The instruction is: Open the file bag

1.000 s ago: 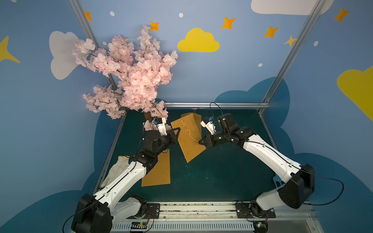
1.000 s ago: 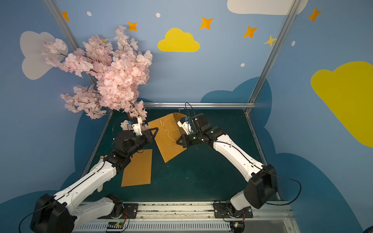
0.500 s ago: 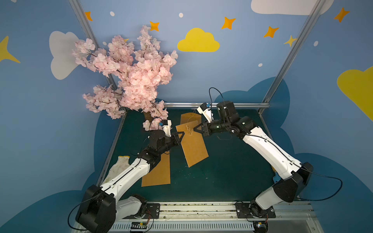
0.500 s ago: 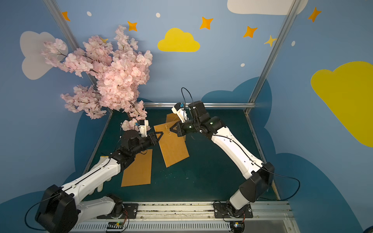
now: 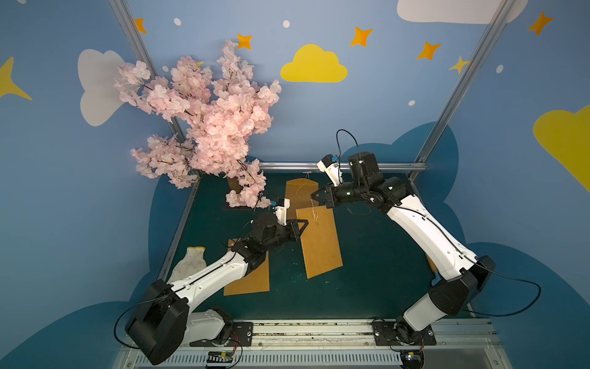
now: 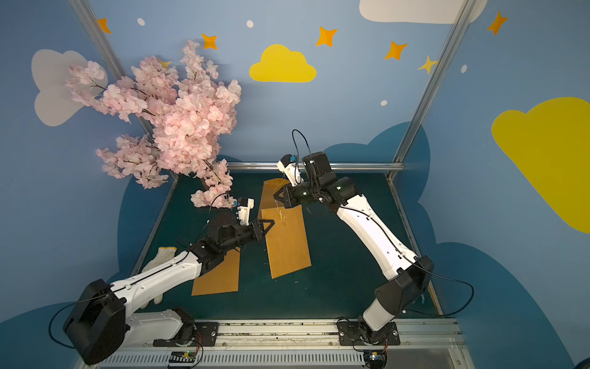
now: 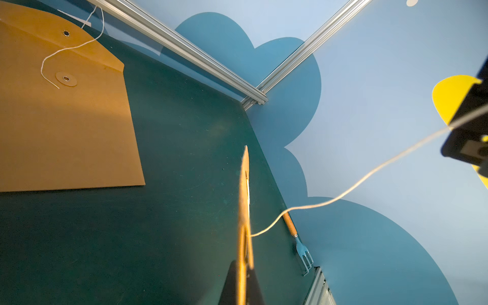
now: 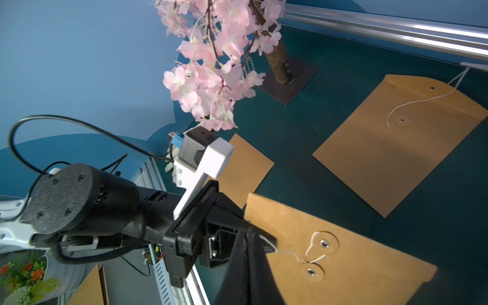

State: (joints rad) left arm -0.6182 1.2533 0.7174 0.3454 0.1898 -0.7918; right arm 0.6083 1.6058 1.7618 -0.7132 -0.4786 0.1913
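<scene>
Near the middle of the bench (image 5: 367,271), a brown file bag (image 5: 319,242) is seen in both top views, its face plain paper marked only by two round fastening discs (image 8: 325,243). Its left edge, close to the far corner, is clamped between the closed jaws of the left gripper (image 5: 305,223); in the left wrist view the paper is seen edge-on, pinched in a narrow gap. The bag's white string (image 8: 289,253) is gripped by the right gripper (image 5: 314,195), whose jaws are drawn fully together just beyond the bag's far edge. From there the string is led to the discs, where it is looped round one of them. A second bag (image 5: 300,188) is laid flat by the far edge of the bench, its own string loose. A third bag (image 5: 252,281) is laid flat toward the near left, partly covered by the left arm. A blossom tree (image 5: 217,127) is set at the far left corner, a glove (image 5: 191,262) at the left edge, and a fork (image 7: 301,245) at the right edge.
</scene>
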